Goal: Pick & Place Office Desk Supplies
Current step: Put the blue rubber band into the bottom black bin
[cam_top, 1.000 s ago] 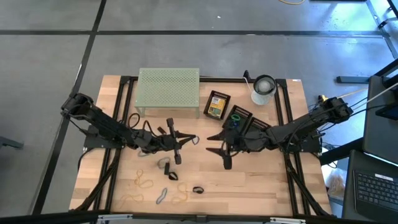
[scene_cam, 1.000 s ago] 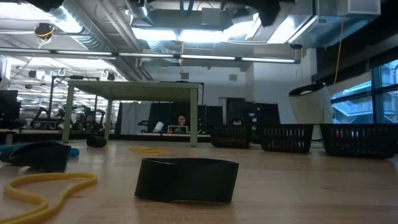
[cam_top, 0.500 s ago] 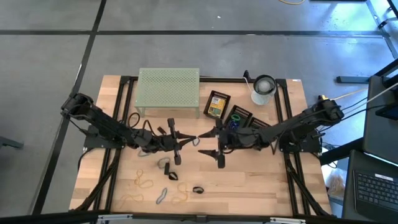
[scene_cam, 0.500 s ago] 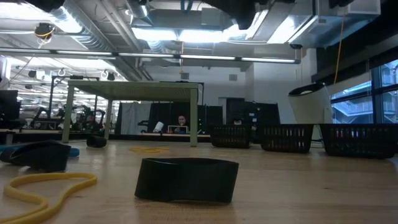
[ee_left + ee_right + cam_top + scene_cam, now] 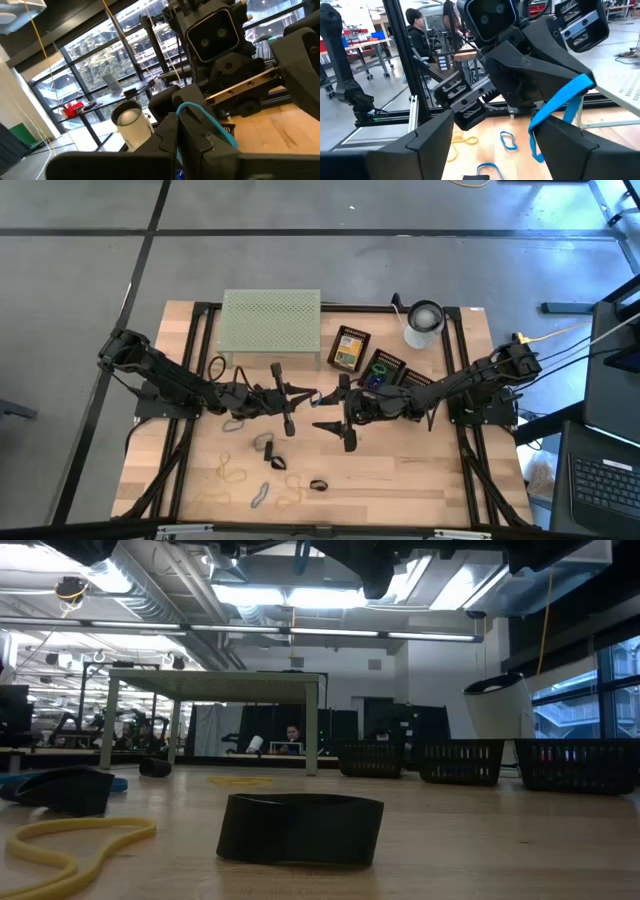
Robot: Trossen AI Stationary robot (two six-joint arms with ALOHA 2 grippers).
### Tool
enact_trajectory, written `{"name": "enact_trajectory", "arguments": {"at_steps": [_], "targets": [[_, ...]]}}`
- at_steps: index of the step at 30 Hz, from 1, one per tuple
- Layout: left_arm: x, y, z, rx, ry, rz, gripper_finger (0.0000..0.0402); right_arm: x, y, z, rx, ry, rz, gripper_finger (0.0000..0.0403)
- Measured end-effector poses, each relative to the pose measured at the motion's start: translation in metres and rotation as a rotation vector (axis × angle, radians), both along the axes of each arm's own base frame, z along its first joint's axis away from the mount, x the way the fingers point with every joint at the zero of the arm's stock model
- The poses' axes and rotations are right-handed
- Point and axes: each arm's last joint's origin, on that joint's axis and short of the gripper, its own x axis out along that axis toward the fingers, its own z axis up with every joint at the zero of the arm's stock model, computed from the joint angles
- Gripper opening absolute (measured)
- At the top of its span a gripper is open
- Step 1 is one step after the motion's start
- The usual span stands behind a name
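Observation:
My left gripper (image 5: 312, 396) is over the middle of the table, shut on a blue rubber band (image 5: 559, 101). My right gripper (image 5: 322, 411) faces it from the right, open. One of its fingers (image 5: 427, 140) stands on each side of the band, and I cannot tell whether either one touches it. More rubber bands (image 5: 232, 473) and black bands (image 5: 318, 485) lie on the near part of the table. Black baskets stand behind the grippers. My left gripper pinches the blue rubber band between its two shut fingertips, and a loop of it (image 5: 197, 111) arches over the tips. The fingers reach in about level from the table's left. The band's free part (image 5: 536, 137) hangs slack below them, clear of the table.
A pale green perforated rack (image 5: 271, 327) stands at the far left of centre and a white cup (image 5: 424, 323) at the far right. In the low view a black band (image 5: 300, 828) and a yellow band (image 5: 70, 840) lie near the front edge.
My right gripper has gone toward the table's left and a little down, up to my left gripper. Its fingers now stand on either side of the hanging blue band. The band stays in my left gripper, clear of the table.

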Motion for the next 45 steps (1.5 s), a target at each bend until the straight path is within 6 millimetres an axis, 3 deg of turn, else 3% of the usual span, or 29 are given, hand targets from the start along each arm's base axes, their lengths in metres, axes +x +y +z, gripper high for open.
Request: {"name": "enact_trajectory", "arguments": {"at_steps": [6,14,16,23,33,38,45], "targets": [[0.000,0.000,0.000,0.000,0.001,-0.001,0.0003,0.000,0.000,0.000,0.039,0.002,-0.009,0.0195],[0.000,0.000,0.000,-0.003,0.000,-0.002,0.0005,0.000,-0.001,0.000,0.042,0.003,-0.011,0.0033],[0.000,0.000,0.000,-0.014,-0.003,-0.003,0.0005,0.000,-0.001,0.000,0.043,0.003,-0.011,0.0010],[0.000,0.000,0.000,-0.054,-0.013,0.018,0.0028,0.001,-0.005,-0.002,0.084,0.032,-0.017,0.0005],[-0.003,-0.010,-0.013,-0.162,0.076,0.011,0.0151,-0.016,-0.029,0.009,0.117,0.223,-0.091,0.0002],[-0.007,-0.016,-0.028,-0.243,0.186,0.042,0.0179,-0.037,-0.036,0.013,0.136,0.390,-0.147,0.0001],[-0.014,-0.025,-0.043,-0.360,0.285,0.045,0.0177,-0.090,-0.046,0.017,0.249,0.724,-0.265,0.0003]]}}
